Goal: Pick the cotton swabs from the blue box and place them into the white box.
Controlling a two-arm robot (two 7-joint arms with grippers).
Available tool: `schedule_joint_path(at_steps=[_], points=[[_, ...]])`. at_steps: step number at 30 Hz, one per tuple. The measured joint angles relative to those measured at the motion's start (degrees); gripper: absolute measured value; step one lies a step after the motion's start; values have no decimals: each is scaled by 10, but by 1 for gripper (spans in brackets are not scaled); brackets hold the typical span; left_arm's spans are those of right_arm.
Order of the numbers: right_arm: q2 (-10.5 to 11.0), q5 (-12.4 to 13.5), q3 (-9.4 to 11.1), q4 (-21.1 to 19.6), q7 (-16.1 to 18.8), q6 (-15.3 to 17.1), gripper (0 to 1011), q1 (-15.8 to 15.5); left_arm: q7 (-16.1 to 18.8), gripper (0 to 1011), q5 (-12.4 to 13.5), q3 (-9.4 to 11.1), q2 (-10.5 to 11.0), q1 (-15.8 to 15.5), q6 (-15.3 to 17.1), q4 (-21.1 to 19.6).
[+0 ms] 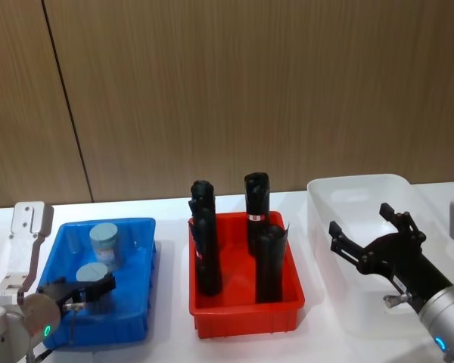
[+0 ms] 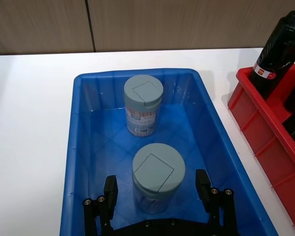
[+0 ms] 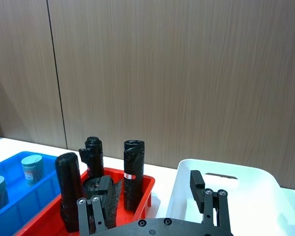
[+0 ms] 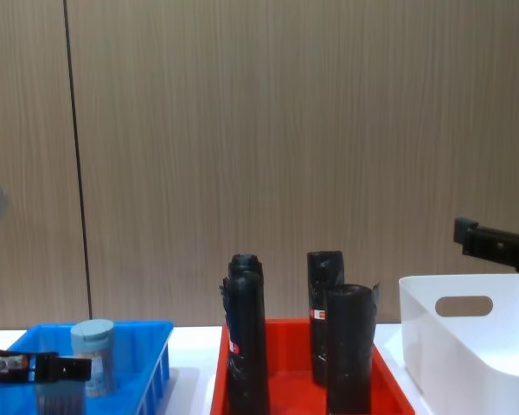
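Two cotton swabs tubs stand in the blue box (image 1: 145, 306) at the left. The far tub (image 1: 104, 240) (image 2: 143, 103) is near the back wall. The near tub (image 1: 91, 272) (image 2: 158, 172) stands between the fingers of my left gripper (image 1: 87, 291) (image 2: 156, 187). That gripper is open, with a gap on each side of the tub. My right gripper (image 1: 361, 219) (image 3: 150, 181) hangs open with nothing in it above the white box (image 1: 356, 182) (image 3: 226, 167) at the right.
A red bin (image 1: 246, 314) with several tall black cylinders (image 1: 204, 242) stands between the blue box and the white box. White tabletop runs around the bins, and a wood-panel wall rises behind.
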Motion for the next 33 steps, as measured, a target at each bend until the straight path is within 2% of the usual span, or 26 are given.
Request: schedule_joint_path(at_steps=[13,30,33], points=[[0,0,0,0,0,0,1002,0,-25,1004,31,6,-8,-19,12,26],[0,0,0,0,0,0,1002,0,-26,1004,64,9,-14,-31,25,41],[0,0,0,0,0,0,1002,0,-25,947,67,9,-15,-32,27,42]])
